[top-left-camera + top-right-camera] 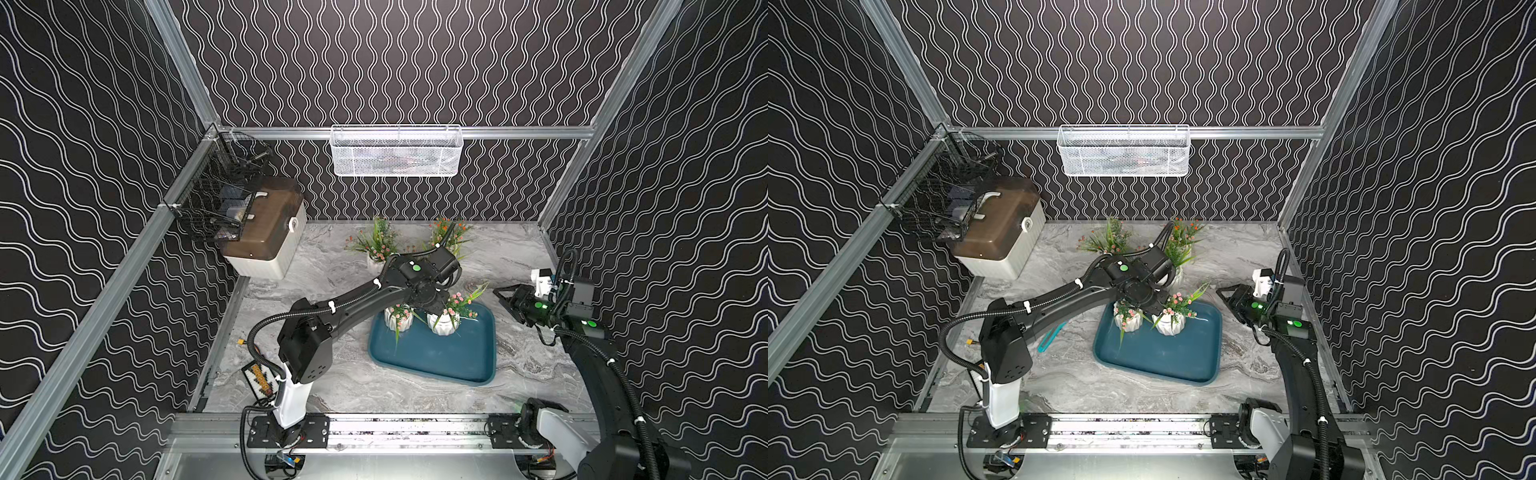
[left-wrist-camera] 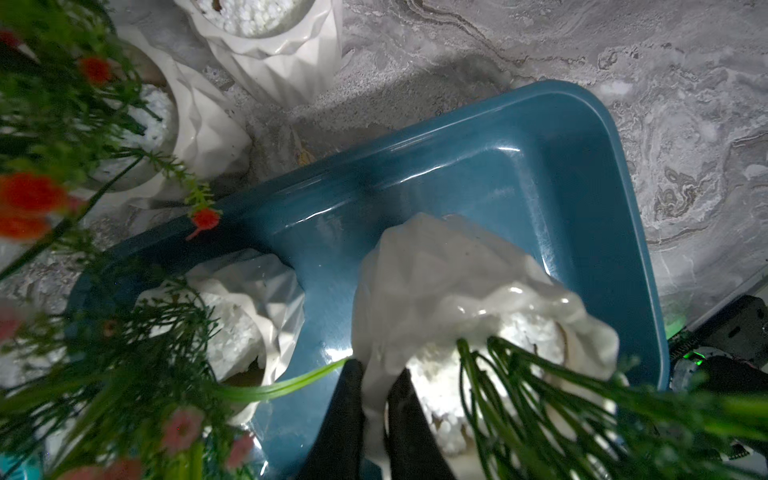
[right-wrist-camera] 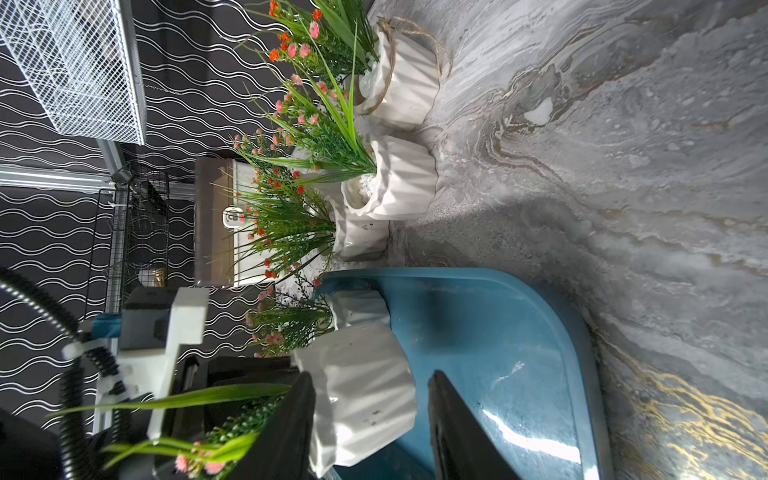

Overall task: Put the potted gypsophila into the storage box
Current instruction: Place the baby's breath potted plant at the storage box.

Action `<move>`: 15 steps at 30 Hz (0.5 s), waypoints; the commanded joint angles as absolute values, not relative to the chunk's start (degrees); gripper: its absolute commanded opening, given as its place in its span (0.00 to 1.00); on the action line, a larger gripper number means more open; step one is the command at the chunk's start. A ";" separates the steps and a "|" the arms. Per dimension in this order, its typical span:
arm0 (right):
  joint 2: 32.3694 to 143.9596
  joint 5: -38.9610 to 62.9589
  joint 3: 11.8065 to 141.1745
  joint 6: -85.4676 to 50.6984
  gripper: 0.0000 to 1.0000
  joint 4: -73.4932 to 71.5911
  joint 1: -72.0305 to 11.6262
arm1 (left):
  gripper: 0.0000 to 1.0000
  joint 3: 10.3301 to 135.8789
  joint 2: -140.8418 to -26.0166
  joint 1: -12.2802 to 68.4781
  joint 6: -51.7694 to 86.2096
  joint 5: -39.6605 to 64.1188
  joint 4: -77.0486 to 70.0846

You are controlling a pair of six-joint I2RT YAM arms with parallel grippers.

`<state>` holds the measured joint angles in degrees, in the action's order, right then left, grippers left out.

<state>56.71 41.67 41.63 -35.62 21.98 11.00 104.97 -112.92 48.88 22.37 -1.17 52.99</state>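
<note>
While pinching the rim of the potted gypsophila (image 2: pixel 449 282) with the left gripper (image 2: pixel 376 370) clenched tight, level the white ribbed pot first, since visibly tilted in the left wrist view. Then ease down until flat on the floor of the storage box (image 1: pixel 436 361); cannot tell from any view whether already seated. Aim for the far middle part of the teal tray, just beside the second potted plant (image 1: pixel 398 319) standing at its far left, without brushing its leaves. Let go only once steady, then lift straight up to avoid dragging the grassy stems crowding the fingers (image 2: pixel 345 415). Mind the right gripper (image 1: pixel 501 297), part open and empty, hovering just beside the tray's right rim and near enough to matter on the way out. Behind the tray, at least three more pots (image 3: pixel 403 178) on the marble tabletop (image 1: pixel 332 386), clustered close, foliage leaning toward the far rim. Well apart and no hindrance: white ribbed box with brown lid (image 1: pixel 266 232), white wire-mesh basket (image 1: pixel 395 151), black wire basket (image 1: pixel 216 195).
</note>
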 commanded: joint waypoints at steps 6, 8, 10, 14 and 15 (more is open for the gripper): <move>57.04 42.52 41.40 -36.56 0.47 20.23 11.10 | 0.00 106.37 -115.25 50.62 22.49 0.84 48.48; 57.29 42.79 41.48 -36.48 0.47 20.22 11.16 | 0.00 106.77 -115.65 50.66 22.15 0.42 49.04; 57.30 42.98 41.48 -36.56 0.47 20.22 11.18 | 0.00 107.24 -116.06 50.70 21.84 -0.89 49.97; 57.21 43.07 41.45 -36.55 0.47 20.17 11.24 | 0.00 107.56 -117.07 50.63 21.19 -2.30 51.02; 57.20 43.07 41.44 -36.56 0.47 20.13 11.20 | 0.00 107.91 -117.39 50.63 21.11 -2.60 51.27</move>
